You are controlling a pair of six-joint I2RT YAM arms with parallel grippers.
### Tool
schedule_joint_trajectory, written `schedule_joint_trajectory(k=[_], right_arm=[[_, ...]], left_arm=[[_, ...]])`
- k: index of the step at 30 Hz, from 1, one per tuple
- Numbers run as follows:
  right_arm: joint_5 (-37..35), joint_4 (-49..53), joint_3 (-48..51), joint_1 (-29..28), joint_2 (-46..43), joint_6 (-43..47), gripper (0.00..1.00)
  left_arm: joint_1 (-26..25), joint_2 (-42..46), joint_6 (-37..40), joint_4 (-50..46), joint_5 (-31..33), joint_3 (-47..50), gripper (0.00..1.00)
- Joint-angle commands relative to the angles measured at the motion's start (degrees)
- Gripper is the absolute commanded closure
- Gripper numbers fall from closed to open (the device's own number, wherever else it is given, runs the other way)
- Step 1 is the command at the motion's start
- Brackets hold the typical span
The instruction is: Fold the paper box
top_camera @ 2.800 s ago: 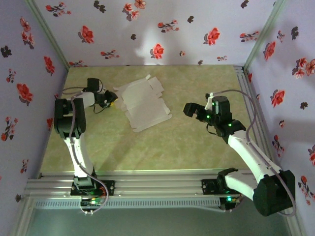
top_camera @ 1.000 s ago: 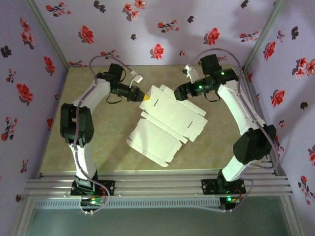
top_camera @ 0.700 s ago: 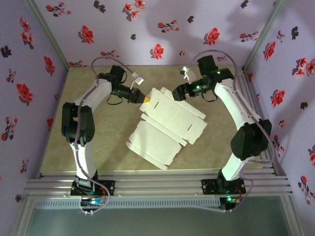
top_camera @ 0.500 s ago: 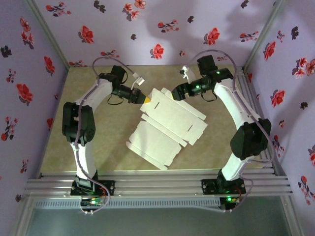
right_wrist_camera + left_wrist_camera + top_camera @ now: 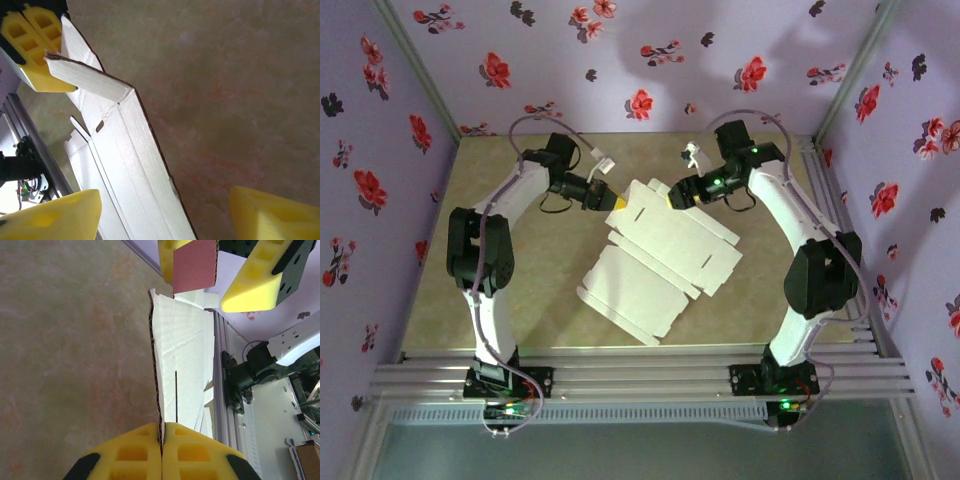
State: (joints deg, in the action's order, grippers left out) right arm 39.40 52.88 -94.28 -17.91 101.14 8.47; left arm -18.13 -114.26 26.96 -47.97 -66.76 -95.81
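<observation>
The paper box [image 5: 660,260] is an unfolded whitish sheet with flaps, lifted at its far end above the tan table. My left gripper [image 5: 617,200] is shut on its far left corner; in the left wrist view the yellow fingers [image 5: 130,455] pinch the sheet's edge [image 5: 182,355]. My right gripper [image 5: 672,195] is open at the far edge, close to the left one. In the right wrist view its fingertips [image 5: 50,220] stand wide apart on either side of the white panel [image 5: 135,165], not touching it. A pink flap [image 5: 194,267] shows between the right fingers.
Aluminium rails [image 5: 640,380] run along the near edge and another rail [image 5: 817,165] along the right side. Floral walls [image 5: 620,60] close in the back and sides. Bare table [image 5: 520,290] lies left of the sheet and near the front.
The right gripper has slid left along the sheet's far edge toward the left gripper, and its jaws have narrowed somewhat. The left gripper has taken hold; the sheet has barely shifted.
</observation>
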Motion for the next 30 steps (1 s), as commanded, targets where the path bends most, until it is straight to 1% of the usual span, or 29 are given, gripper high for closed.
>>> schedule_joint_trajectory(k=[1,4,8,13,19,25,30], right_arm=[[-1.08,-1.19,1.41,-0.2,-2.63,-0.94,0.37],[-5.3,-0.5,1.58,-0.54,-3.14,-1.05,0.46],[-7.06,-1.07,2.92,-1.15,-3.98,-1.44,0.56],[-8.19,-1.39,3.9,-2.08,-5.07,-1.55,0.62],[-15.95,-1.9,5.8,-4.88,-8.04,-1.33,0.7],[-17.63,-3.11,8.0,-6.35,-11.16,-1.96,0.76],[-23.04,-3.26,9.22,-9.58,-11.97,-1.99,0.87]], left_arm=[[-0.6,1.6,-1.09,2.03,0.62,0.71,0.96],[-0.77,1.22,-1.77,2.43,1.23,0.54,0.96],[-1.06,0.56,-2.42,2.53,1.59,0.01,0.96],[-1.42,0.53,-2.94,3.09,1.79,-0.2,0.96],[-1.48,0.0,-3.76,3.23,2.84,-0.97,0.96],[-1.69,-0.79,-4.36,3.32,3.55,-1.52,0.96],[-2.11,-0.53,-5.24,4.44,3.83,-1.57,0.96]])
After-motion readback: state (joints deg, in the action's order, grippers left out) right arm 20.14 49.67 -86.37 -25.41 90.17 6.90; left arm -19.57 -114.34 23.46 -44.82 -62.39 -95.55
